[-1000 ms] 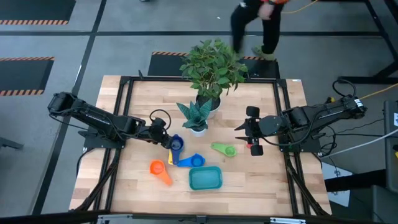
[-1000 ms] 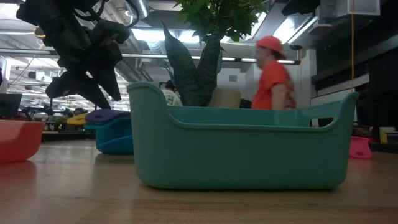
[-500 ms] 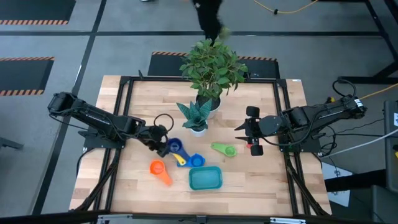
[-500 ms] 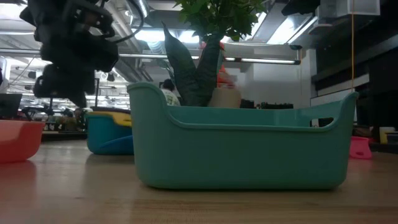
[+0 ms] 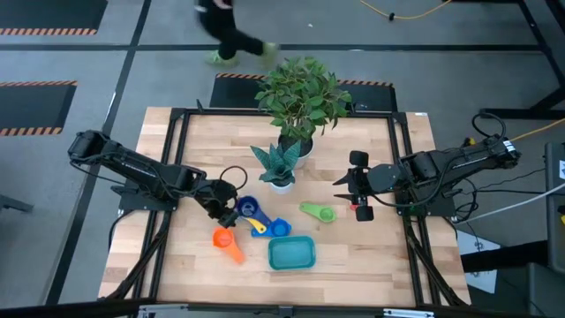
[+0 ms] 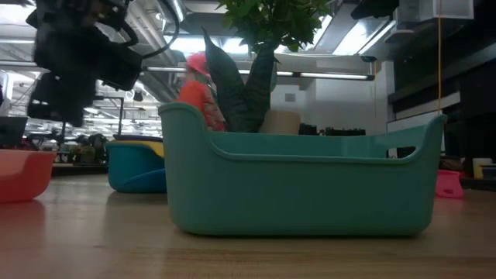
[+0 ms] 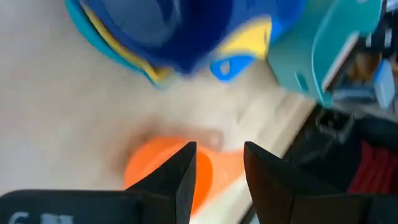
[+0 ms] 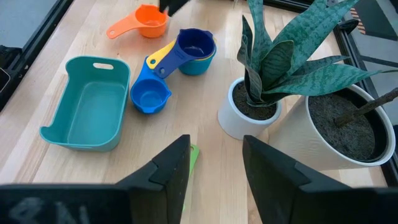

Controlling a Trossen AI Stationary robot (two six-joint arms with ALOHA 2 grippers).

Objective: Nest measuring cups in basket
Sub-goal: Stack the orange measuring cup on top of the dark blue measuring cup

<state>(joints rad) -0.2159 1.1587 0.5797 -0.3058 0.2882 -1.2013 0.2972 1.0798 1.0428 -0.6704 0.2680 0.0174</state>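
Three measuring cups stand nested upright on the table, dark blue in yellow in light blue (image 5: pixel 250 209) (image 8: pixel 196 50), with their handles (image 8: pixel 160 63) side by side. A small blue cup (image 5: pixel 280 228) stands just right of them. An orange cup (image 5: pixel 223 237) (image 7: pixel 165 168) is nearer the front, and a green cup (image 5: pixel 320 212) lies to the right. The teal basket (image 5: pixel 291 253) (image 6: pixel 298 182) stands near the front edge. My left gripper (image 5: pixel 227 215) (image 7: pixel 219 149) hovers open over the orange cup, left of the stack. My right gripper (image 5: pixel 344 184) (image 8: pixel 216 140) hangs open above the green cup.
A snake plant in a white pot (image 5: pixel 279 168) (image 8: pixel 249 115) stands just behind the cups. A bigger leafy plant (image 5: pixel 300 97) stands behind that at the far edge. A person (image 5: pixel 229 35) walks past beyond the table. Bare wood lies to the left and right of the basket.
My left gripper has swung away from the stacked cups toward the table's left and near side, turning at the wrist, and now points down at the orange cup. The stack sits on the table, free of the fingers. The person has walked leftward behind the table.
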